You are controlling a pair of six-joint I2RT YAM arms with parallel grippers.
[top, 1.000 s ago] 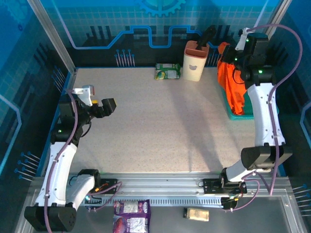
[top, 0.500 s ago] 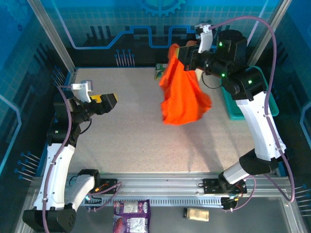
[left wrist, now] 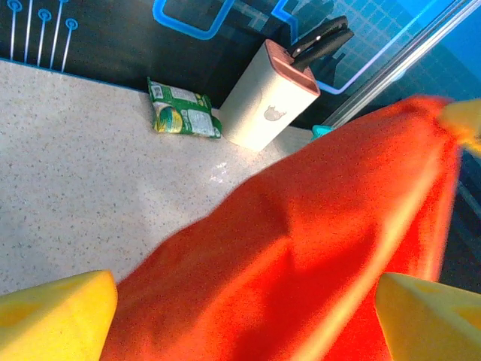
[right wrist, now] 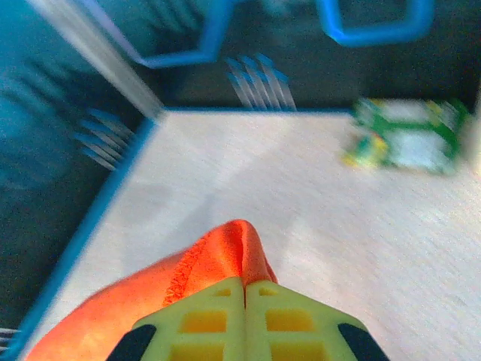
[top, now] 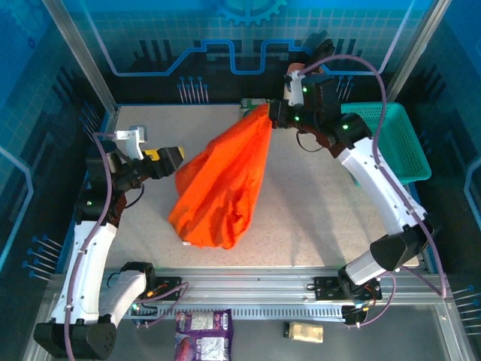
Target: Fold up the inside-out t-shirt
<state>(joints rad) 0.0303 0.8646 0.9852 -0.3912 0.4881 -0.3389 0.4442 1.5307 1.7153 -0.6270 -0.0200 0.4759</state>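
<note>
At the near rail: a purple packet (top: 203,335) and a beige packet (top: 304,332) lie below the arm bases, well apart from the work. No hazard is judged here.
Left gripper (top: 171,159): the jaws are apart and clamp nothing. The yellow fingers (left wrist: 60,316) stand wide, with orange cloth of the shirt (top: 222,184) between them in the wrist view. Risk: closing here would likely catch several bunched layers, not one hem, so the cloth could not spread flat.
Shirt, low end: it hangs down to the near left of the table (top: 323,218) and appears to rest on it. Risk: dragging this end would roll it under and add creases.
Shirt, span: one bunched mass slants up from near left to far right. Collar, sleeves and hem cannot be told apart. Risk: a fold started on the wrong axis.
Right gripper (top: 272,114): the jaws are together, clamped on a small pinch at the shirt's top end. Risk: the cloth is thin and the whole load hangs on this pinch, so a fast swing could pull it free and drop the shirt in a heap.
Basket (top: 398,150): far right, well apart from the shirt.
Far edge: the knife block (left wrist: 270,98) and green packet (left wrist: 184,111) are near the right gripper. Risk: a sweep further back could strike the block or drag the packet.
</note>
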